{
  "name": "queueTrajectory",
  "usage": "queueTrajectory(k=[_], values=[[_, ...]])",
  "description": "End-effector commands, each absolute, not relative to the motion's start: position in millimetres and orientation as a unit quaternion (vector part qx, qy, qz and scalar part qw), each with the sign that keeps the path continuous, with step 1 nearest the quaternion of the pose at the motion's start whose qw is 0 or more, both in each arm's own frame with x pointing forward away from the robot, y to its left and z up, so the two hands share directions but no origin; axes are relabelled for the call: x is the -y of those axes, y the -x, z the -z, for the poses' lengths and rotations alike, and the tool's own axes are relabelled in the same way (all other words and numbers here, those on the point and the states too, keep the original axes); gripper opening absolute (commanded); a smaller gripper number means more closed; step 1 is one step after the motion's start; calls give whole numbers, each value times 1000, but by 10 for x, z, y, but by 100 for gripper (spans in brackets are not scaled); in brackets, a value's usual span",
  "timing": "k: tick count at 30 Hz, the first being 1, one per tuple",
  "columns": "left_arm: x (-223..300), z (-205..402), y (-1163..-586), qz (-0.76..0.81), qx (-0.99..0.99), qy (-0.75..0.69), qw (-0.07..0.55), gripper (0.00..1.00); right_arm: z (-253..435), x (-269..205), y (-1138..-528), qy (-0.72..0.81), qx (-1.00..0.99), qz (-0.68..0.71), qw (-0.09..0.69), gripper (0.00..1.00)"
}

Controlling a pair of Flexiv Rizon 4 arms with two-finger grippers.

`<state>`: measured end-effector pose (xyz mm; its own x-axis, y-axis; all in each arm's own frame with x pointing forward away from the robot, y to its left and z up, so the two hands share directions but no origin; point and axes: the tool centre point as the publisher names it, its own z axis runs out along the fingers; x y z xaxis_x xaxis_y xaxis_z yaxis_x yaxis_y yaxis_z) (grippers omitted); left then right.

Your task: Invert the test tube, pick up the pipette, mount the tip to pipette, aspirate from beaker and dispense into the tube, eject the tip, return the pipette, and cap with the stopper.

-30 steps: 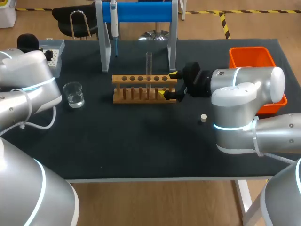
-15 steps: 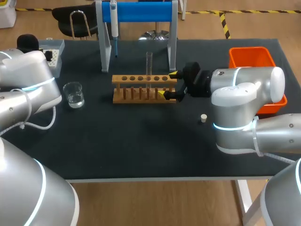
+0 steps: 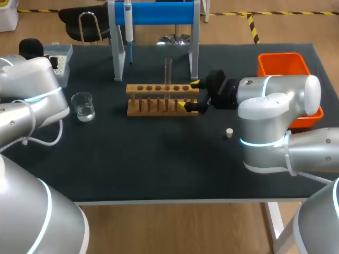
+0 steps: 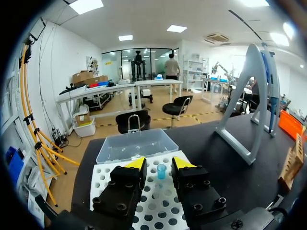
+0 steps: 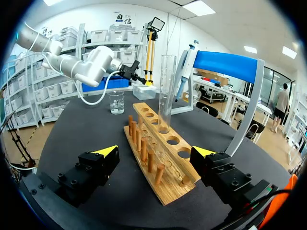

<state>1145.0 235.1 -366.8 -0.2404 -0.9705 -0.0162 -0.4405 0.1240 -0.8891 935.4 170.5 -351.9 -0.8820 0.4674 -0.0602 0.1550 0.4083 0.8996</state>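
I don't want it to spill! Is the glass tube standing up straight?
Upright. The test tube stands straight in a hole of the wooden rack.

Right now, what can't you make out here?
- Left end effector: hidden in head view behind left arm.
- Tip rack: head view, partly covered by left arm.
- Stopper: head view, too small for detail.
- Orange bin: inside partly blocked by right arm.

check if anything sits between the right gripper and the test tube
Nothing loose does. The right gripper is open astride the end of the wooden rack; the test tube stands upright in a hole further along, with only empty holes and pegs between.
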Motion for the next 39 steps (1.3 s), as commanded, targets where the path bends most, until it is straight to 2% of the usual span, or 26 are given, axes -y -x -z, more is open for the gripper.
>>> queueTrajectory(k=[1, 10, 11, 18, 24, 39], values=[[-2358, 3671, -11454, 405, -675, 523, 326, 29, 3526, -1710, -9348, -189, -824, -510, 155, 100], [-2360, 3671, -11454, 405, -677, 521, 327, 22, 3526, -1710, -9348, -189, -824, -510, 155, 100], [-2360, 3671, -11453, 405, -677, 520, 328, 17, 3526, -1710, -9348, -189, -824, -510, 155, 100], [-2351, 3669, -11449, 404, -679, 517, 330, 11, 3526, -1710, -9348, -189, -824, -510, 155, 100], [-2343, 3662, -11447, 404, -679, 516, 330, 0, 3526, -1710, -9348, -189, -824, -510, 155, 100], [-2325, 3526, -11432, 402, -680, 511, 338, 0, 3526, -1710, -9348, -189, -824, -510, 155, 100]])
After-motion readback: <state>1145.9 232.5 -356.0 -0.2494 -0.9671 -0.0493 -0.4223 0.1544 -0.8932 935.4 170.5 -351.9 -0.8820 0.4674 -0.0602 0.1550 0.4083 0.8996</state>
